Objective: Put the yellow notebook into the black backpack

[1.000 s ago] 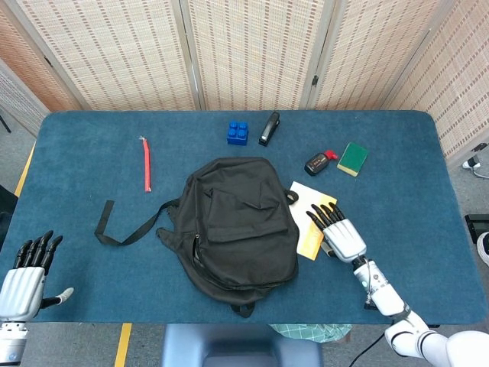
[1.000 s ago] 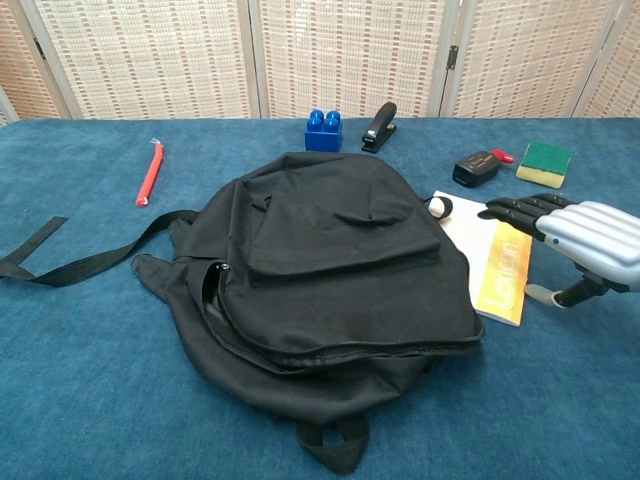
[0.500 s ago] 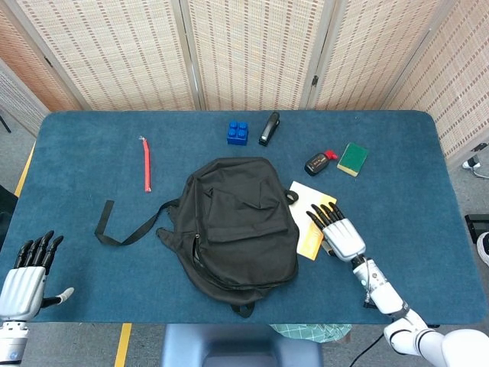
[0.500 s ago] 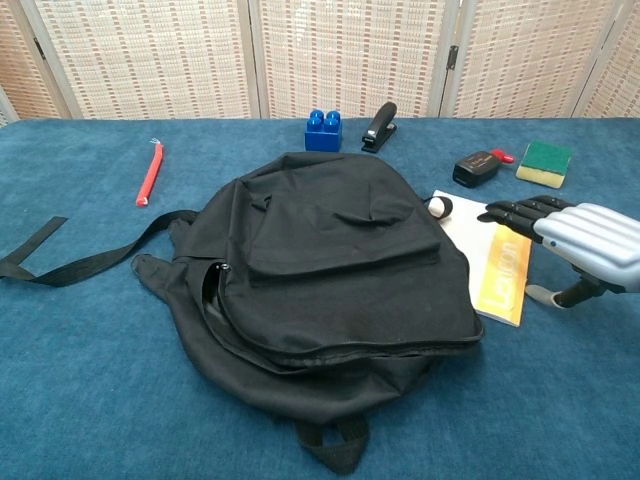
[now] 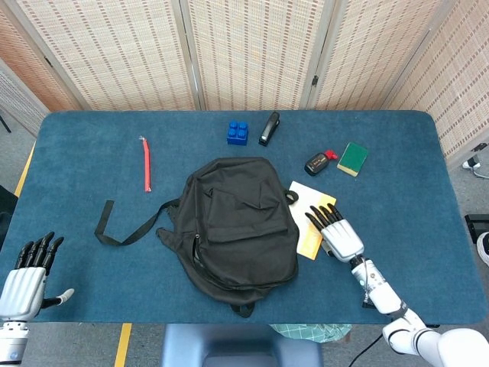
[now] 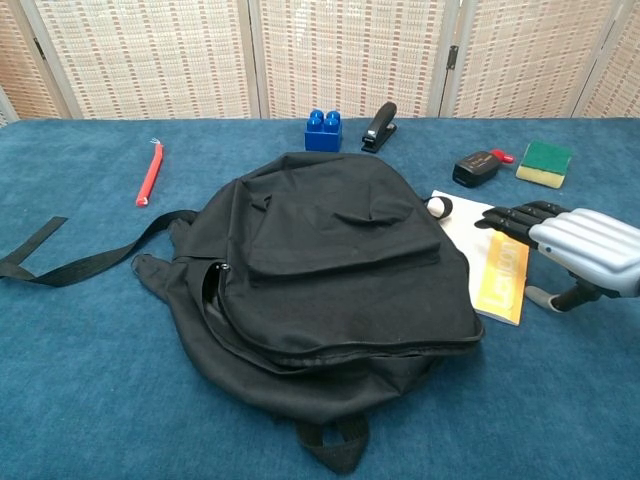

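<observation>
One black backpack is laid flat in the middle of the blue bench, and one yellow notebook is placed just beside its right side, partly tucked under it. Along the far side are seen one blue block, one black stapler, one small black device with a red cap and one green sponge. One red pen is found on the left, and one loose strap is stretched out from the backpack toward it.

The right hand is held flat over the right edge of the notebook, fingers spread and nothing grasped; contact cannot be told. The left hand is kept off the near left corner of the bench, fingers apart and empty.

Free room is left at the left front and the right front of the bench.

Compared with one second ago, the right hand is lowered slightly; the things are not moved
</observation>
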### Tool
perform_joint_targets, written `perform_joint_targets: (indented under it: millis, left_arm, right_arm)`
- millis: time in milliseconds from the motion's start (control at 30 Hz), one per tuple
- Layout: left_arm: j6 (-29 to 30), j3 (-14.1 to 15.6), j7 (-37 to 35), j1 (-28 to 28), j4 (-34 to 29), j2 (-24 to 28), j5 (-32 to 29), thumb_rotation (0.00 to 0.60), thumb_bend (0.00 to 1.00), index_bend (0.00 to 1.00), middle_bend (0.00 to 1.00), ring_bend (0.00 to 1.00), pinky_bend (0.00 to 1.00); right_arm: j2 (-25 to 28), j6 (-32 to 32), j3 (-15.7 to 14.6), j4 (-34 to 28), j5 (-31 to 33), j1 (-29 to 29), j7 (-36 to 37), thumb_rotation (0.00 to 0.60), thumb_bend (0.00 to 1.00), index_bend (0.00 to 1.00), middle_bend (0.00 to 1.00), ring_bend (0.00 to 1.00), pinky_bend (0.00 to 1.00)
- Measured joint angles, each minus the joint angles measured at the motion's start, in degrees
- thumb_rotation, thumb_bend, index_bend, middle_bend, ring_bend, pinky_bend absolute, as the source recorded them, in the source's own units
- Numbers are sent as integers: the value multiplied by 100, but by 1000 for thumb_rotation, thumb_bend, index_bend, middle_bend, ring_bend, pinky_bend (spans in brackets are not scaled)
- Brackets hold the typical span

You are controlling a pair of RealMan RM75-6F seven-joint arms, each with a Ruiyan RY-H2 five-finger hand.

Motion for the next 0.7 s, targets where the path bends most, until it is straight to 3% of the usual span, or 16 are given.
perform_joint_targets:
  millis: [533, 700]
  left_arm:
    - [31, 6, -114, 43, 54, 19, -17, 600, 110, 0, 27, 49, 0]
    - [16, 16, -113, 39, 61, 5, -1, 600, 111, 0, 27, 49, 0]
  right_arm:
    - [-117, 192, 88, 82, -28, 162, 111, 600, 414, 1, 119, 124, 60]
    - [-53, 210, 158, -63, -3, 235, 75, 600, 423, 43, 136, 134, 69]
